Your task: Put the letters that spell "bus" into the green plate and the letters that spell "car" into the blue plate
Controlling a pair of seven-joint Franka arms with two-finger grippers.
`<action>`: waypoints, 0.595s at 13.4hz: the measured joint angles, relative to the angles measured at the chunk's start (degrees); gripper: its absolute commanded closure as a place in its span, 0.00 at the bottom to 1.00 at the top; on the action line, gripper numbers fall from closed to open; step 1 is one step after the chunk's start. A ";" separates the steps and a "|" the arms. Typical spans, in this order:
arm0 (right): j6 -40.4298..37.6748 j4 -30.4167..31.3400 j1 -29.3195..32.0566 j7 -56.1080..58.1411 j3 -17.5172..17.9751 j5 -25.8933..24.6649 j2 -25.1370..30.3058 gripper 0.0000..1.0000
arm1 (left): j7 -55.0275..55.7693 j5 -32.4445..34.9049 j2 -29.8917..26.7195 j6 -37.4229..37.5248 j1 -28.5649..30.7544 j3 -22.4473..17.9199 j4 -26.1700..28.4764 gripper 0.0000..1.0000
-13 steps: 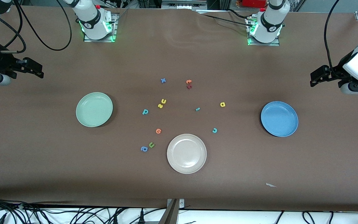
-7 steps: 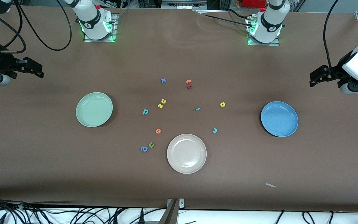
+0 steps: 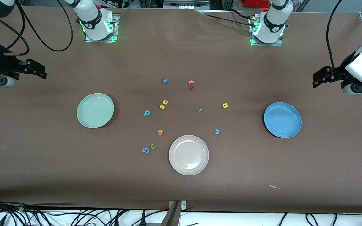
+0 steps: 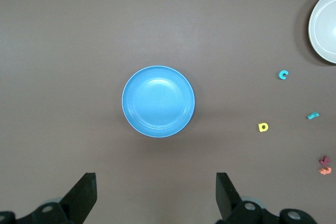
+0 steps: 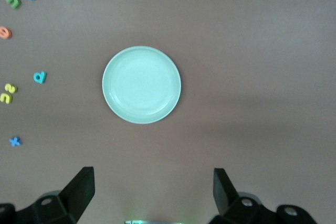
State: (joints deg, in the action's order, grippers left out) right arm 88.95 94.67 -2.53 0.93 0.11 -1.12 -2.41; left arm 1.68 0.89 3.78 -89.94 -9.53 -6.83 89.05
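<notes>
The green plate lies toward the right arm's end and the blue plate toward the left arm's end. Between them lie a teal "b", a yellow "u" touching a yellow "s", a teal "r", a yellow "a" and a teal "c". My right gripper hangs open and empty over bare table by the green plate. My left gripper hangs open and empty by the blue plate.
A cream-beige plate sits nearest the front camera, mid-table. Other loose letters: orange round one, green "u", blue "a", blue "x", an orange and a dark red one. A paper scrap lies near the front edge.
Both grippers have shifted very slightly, the right one a little more. Nothing on the table has moved, and both stay open.
</notes>
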 measured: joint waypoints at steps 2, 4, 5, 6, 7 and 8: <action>-1.33 0.46 -2.40 0.00 0.70 0.52 -3.24 0.00 | 0.02 0.00 0.02 0.00 0.00 0.03 0.05 0.00; 0.33 0.59 -7.00 -3.28 1.14 0.65 -6.63 0.00 | 0.03 0.00 0.04 -0.02 -0.01 0.05 0.10 0.00; 2.31 0.67 -9.03 -6.90 1.50 0.67 -8.32 0.00 | 0.03 0.00 0.05 -0.03 -0.01 0.06 0.13 0.00; 4.55 0.76 -10.85 -10.67 1.86 0.70 -10.05 0.00 | 0.04 0.00 0.06 -0.06 -0.01 0.07 0.18 0.00; 6.75 0.90 -12.69 -14.70 2.05 0.71 -11.69 0.00 | 0.04 0.00 0.08 -0.06 -0.01 0.09 0.26 0.00; 8.88 1.03 -14.65 -19.17 2.14 0.71 -13.26 0.00 | 0.04 0.00 0.14 -0.09 -0.01 0.10 0.34 0.00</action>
State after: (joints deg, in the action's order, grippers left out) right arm 97.83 95.71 -17.18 -18.24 2.25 -0.41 -15.67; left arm 1.72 0.89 3.92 -90.04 -9.55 -6.72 89.39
